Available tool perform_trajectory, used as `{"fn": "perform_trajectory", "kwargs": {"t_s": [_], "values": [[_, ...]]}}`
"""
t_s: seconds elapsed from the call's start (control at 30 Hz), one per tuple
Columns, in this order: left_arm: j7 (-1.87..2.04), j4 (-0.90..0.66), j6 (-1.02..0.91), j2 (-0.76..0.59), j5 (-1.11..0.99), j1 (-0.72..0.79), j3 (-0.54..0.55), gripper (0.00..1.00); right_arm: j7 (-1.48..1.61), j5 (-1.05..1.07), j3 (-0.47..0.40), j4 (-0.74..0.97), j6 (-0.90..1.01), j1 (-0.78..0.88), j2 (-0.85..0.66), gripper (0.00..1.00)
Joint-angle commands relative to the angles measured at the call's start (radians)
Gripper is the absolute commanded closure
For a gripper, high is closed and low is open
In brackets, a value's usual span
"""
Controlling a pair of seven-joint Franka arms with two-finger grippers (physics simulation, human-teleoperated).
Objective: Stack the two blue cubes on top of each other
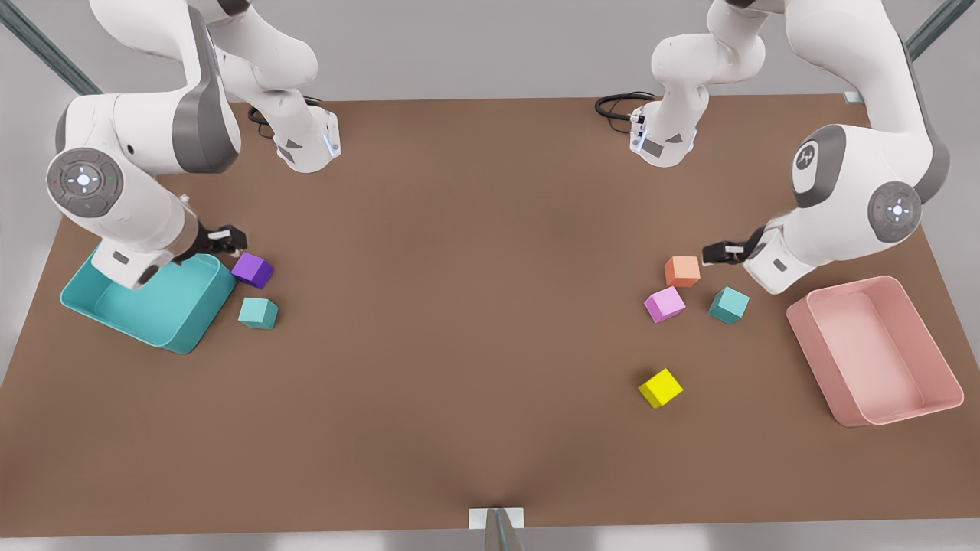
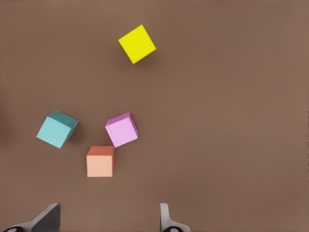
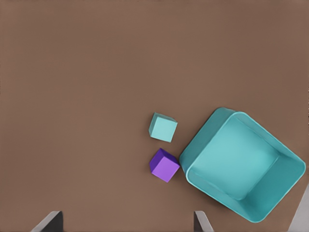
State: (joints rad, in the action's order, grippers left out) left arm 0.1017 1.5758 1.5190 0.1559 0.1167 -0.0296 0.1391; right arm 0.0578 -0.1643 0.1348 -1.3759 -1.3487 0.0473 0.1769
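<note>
One blue cube (image 1: 258, 312) (image 3: 163, 127) lies on the front view's left, beside the teal tray and just in front of a purple cube (image 1: 253, 269) (image 3: 164, 165). The other blue cube (image 1: 728, 304) (image 2: 56, 129) lies on the front view's right, near a pink cube (image 1: 664, 304) (image 2: 121, 129) and an orange cube (image 1: 682, 271) (image 2: 100, 161). My right gripper (image 1: 226, 239) (image 3: 125, 222) hangs open above the table, near the tray's corner and the purple cube. My left gripper (image 1: 720, 251) (image 2: 106, 222) hovers open, close to the orange cube. Neither holds anything.
A teal tray (image 1: 80, 302) (image 3: 289, 191) sits at the front view's left edge, partly under the right arm. A pink tray (image 1: 945, 383) sits at the right edge. A yellow cube (image 1: 661, 388) (image 2: 137, 44) lies toward the front. The brown table's middle is bare.
</note>
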Motion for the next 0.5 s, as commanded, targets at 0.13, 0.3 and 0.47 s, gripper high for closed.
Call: {"fn": "perform_trajectory", "kwargs": {"t_s": [0.13, 0.3, 0.47], "values": [[0.07, 0.0, 0.095, -0.001, 0.001, -0.004, 0.001, 0.0, -0.061, -0.009, 0.002, -0.025, -0.079, 0.008, 0.148, 0.0], [0.07, 0.001, 0.095, 0.001, 0.001, -0.004, 0.001, 0.0, -0.164, -0.043, 0.0, -0.107, -0.38, -0.026, 0.306, 0.0], [0.069, 0.001, 0.067, 0.001, 0.001, -0.006, 0.001, 0.0, -0.162, 0.023, 0.003, -0.333, -0.673, -0.141, 0.285, 0.0]]}}
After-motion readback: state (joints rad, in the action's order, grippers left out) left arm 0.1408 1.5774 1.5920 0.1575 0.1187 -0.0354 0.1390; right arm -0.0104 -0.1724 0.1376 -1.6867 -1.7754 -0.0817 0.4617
